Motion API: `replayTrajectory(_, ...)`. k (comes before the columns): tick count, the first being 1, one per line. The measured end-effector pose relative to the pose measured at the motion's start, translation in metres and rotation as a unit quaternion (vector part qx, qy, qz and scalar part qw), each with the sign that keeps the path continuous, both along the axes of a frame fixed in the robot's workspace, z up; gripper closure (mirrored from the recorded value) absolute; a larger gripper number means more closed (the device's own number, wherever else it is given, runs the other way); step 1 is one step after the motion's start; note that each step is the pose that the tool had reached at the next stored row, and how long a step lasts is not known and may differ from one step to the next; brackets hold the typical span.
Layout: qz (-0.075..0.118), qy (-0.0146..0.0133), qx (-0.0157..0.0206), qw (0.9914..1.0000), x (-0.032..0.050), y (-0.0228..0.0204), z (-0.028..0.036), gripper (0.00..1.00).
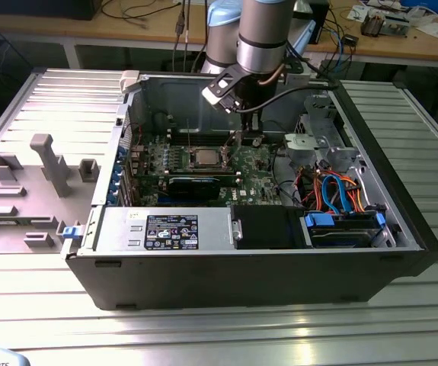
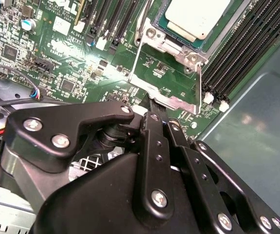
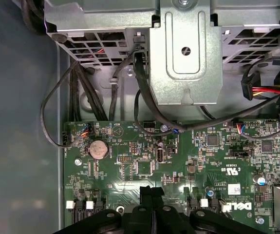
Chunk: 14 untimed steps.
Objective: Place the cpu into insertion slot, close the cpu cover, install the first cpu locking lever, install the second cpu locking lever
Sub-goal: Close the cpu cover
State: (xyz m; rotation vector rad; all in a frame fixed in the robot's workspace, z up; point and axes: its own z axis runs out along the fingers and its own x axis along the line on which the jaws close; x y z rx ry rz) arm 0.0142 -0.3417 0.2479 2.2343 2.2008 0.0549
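The cpu (image 2: 198,17) lies seated in the insertion slot (image 2: 176,48), mid-board inside the open computer case (image 1: 241,282). The cpu cover (image 2: 198,85) stands swung open, off the chip. The tool (image 2: 155,106) has its fingers pressed together, their tips touching the cover's free edge, just to the exterior view's right of the slot.

The cpu (image 2: 198,17) in the insertion slot (image 2: 216,40); the cpu cover (image 2: 176,101) open, pincer (image 2: 159,113) at its edge
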Motion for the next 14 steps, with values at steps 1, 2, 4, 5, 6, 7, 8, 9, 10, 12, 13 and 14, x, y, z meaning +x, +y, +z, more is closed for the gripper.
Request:
replayTrajectory(1,0.0,0.0004,-0.0001,1.0,-0.0005,0.0,0.0001,0.89)
replayTrajectory(2,0.0,0.0005,-0.0001,1.0,-0.0006,0.0,0.0001,0.89)
replayTrajectory(4,0.0,0.0005,-0.0001,1.0,-0.001,0.0,0.0001,0.89)
replayTrajectory(5,0.0,0.0005,-0.0001,1.0,-0.0012,0.0,0.0001,0.89)
replayTrajectory(6,0.0,0.0005,-0.0001,1.0,-0.0013,0.0,0.0001,0.89)
replayTrajectory(7,0.0,0.0005,-0.0001,1.0,-0.0017,0.0,0.0,0.89)
replayTrajectory(8,0.0,0.0005,-0.0001,1.0,-0.002,0.0,0.0,0.89)
replayTrajectory(9,0.0,0.0005,-0.0001,1.0,-0.0022,0.0,0.0,0.89)
replayTrajectory(10,0.0,0.0005,-0.0001,1.0,-0.0025,0.0,0.0,0.89)
replayTrajectory(12,0.0,0.0005,-0.0001,1.0,-0.0036,0.0,0.0,0.89)
replayTrajectory(13,0.0,0.0005,-0.0001,1.0,-0.0038,0.0,0.0,0.89)
replayTrajectory(14,0.001,0.0005,-0.0001,1.0,-0.004,0.0,0.0,0.89)
